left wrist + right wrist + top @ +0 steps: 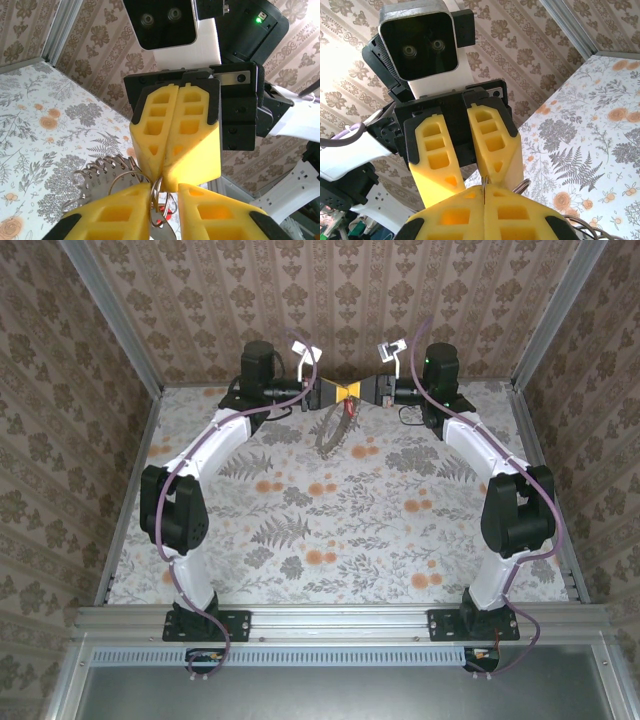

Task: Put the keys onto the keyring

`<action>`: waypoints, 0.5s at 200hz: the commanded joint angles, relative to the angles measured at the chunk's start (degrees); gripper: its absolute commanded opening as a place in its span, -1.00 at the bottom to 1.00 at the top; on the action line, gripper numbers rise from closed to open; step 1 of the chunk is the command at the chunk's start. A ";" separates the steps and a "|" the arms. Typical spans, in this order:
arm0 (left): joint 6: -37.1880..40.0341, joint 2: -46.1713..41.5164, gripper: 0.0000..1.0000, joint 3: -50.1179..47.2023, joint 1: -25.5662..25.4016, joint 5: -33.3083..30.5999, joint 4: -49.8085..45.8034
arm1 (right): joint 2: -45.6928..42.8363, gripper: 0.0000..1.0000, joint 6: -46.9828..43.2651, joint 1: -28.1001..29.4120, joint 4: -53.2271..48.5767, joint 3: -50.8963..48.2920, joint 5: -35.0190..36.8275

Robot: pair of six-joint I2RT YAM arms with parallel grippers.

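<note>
- My right tool clamps the large thin grey-brown metal keyring, steadying it for threading.
- My left tool sits narrowly apart around the tiny red-headed key; whether it grips, I cannot tell.

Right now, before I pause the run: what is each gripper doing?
Left gripper: closing around a key, it seems.
Right gripper: closed on the ring.

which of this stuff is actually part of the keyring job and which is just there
Part of the job:
keyring
red-headed key
right gripper, pinching the keyring
left gripper, fingers either side of the key

Just there:
flowered table
patterned walls
metal frame rail
</note>
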 commanded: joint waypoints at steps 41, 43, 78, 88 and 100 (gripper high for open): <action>-1.98 0.51 -0.87 0.21 -0.61 1.73 5.14 | 0.00 -1.00 -0.35 0.19 2.39 -0.14 -0.62; -2.09 0.50 -0.90 0.10 -0.61 1.72 5.44 | -0.02 -1.00 -0.36 0.26 2.39 -0.16 -0.62; -6.68 0.40 -1.00 -1.23 -0.61 1.43 11.27 | -0.64 -0.64 0.26 -0.39 2.12 -0.48 1.18; -8.86 0.45 -1.00 -1.70 -0.50 0.97 13.59 | -1.44 -0.50 1.30 -1.13 3.85 -1.78 2.38; -11.80 0.47 -1.00 -2.50 -0.31 0.77 17.07 | -2.69 -0.30 2.75 -2.05 6.09 -3.75 3.88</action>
